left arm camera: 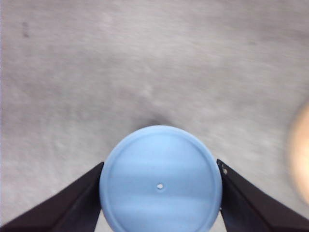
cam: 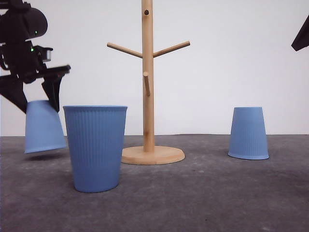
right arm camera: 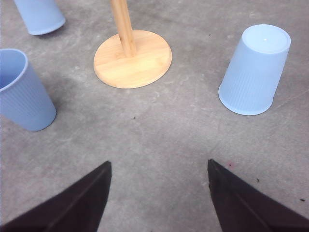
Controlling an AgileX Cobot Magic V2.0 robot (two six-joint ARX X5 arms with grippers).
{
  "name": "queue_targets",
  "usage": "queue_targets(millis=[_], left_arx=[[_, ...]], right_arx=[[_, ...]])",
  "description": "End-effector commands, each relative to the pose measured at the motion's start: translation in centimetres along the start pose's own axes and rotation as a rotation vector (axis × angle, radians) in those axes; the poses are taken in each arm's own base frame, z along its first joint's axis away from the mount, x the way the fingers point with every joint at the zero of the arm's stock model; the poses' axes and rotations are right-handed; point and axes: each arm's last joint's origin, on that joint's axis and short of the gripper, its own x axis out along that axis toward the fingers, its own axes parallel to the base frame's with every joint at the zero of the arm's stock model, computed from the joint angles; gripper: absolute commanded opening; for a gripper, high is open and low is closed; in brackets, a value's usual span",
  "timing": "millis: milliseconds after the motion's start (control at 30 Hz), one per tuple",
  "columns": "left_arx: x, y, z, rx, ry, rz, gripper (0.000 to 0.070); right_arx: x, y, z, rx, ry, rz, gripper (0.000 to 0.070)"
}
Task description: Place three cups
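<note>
Front view: my left jaws (cam: 37,99) grip the upside-down cup (cam: 43,126) near its base; light, thin plastic, so gentle pressure. My right jaws (right arm camera: 159,193) hang released.

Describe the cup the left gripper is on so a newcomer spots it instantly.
Start at the wooden rack mid-table and look far left. There the left gripper pinches an upside-down blue cup, tilted, unlike the upright cup beside it.

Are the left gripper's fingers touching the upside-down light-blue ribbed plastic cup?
Touching. The left wrist view shows both fingers pressed against opposite sides of the upside-down light-blue ribbed plastic cup, with no gap.
</note>
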Motion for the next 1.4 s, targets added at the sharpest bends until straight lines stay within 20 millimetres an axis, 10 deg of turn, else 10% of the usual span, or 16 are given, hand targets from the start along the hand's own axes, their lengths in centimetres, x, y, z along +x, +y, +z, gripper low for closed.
queue_targets(millis=[0, 600, 1367], left_arx=[[-1.6, -0.1, 0.9, -0.005, -0.037, -0.059, 0.0349], [-11.3, 5.6, 2.0, -0.284, -0.238, -0.693, 0.0350], [-8.4, -4.3, 3.5, -0.166, -0.237, -0.723, 0.0350]], right_arx=[[-0.2, 0.1, 0.5, 0.003, -0.020, 0.000, 0.0399], [-0.2, 0.1, 0.5, 0.003, -0.021, 0.001, 0.0399], [-0.2, 0.1, 0.5, 0.002, -0.022, 0.001, 0.0399]])
